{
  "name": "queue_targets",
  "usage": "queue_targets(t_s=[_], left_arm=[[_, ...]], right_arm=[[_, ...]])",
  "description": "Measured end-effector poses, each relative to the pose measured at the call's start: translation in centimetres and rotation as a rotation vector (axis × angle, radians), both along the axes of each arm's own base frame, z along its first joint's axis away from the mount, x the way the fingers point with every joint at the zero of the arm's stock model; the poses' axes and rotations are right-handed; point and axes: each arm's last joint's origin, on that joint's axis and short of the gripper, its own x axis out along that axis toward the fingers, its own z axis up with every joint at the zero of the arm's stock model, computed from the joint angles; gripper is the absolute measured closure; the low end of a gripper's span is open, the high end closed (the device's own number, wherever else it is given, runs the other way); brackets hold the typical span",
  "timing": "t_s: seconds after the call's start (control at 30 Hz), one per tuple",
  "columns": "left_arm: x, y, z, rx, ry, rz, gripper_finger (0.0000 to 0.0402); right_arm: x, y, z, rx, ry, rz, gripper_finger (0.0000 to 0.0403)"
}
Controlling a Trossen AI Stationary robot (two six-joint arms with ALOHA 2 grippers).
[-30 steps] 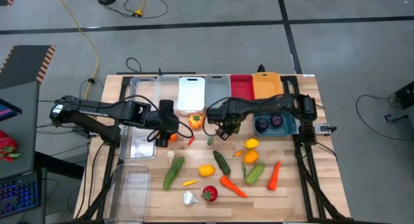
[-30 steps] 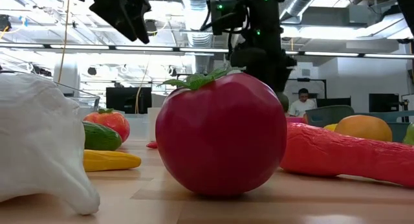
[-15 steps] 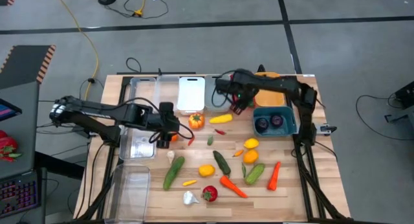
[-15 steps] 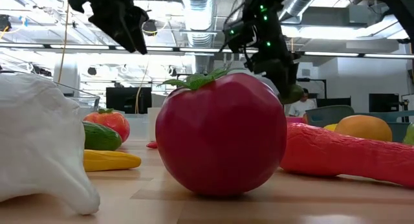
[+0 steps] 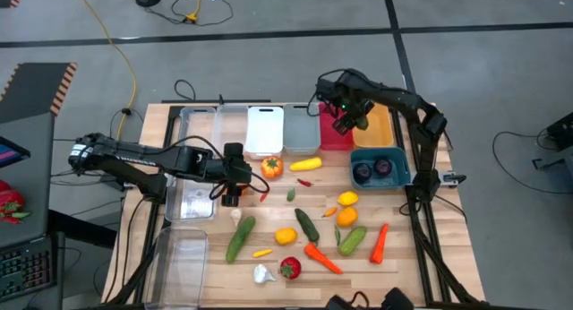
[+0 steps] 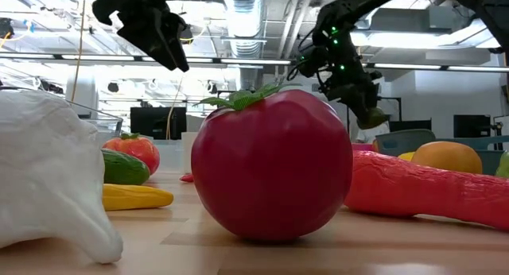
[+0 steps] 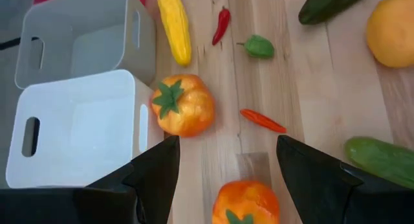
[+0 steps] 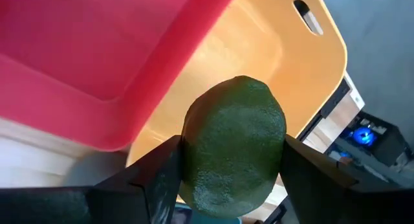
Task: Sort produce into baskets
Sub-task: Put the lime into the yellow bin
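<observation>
Right gripper point(image 8: 226, 185) carried the green fruit point(image 8: 233, 143) over the red basket point(image 8: 97, 62).

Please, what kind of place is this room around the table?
Probably a large robotics lab or workshop. The low view shows exposed ceiling ducts and a person at monitors far behind; the high view shows a grey concrete floor with loose cables.

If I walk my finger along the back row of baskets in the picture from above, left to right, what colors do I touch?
Clear basket → another clear basket → white basket → grey basket → red basket → orange-yellow basket. The right gripper hangs over the last two.
</observation>
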Motion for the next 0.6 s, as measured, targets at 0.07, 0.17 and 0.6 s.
queue_targets(t_s=[0.07, 0.17, 0.6], left_arm=[[0.0, 0.0, 0.0, 0.003, -0.005, -0.004, 0.0157], [0.1, 0.0, 0.1, 0.004, -0.010, -0.006, 0.0157], [0.1, 0.0, 0.0, -0.016, -0.015, 0.021, 0.0157]], right_arm=[[-0.4, -0.5, 0.0, 0.001, 0.000, -0.021, 0.0138], [-0.9, -1.1, 0.0, 0.001, 0.000, -0.042, 0.0138], [-1.5, -1.8, 0.0, 0.005, -0.001, -0.066, 0.0137]])
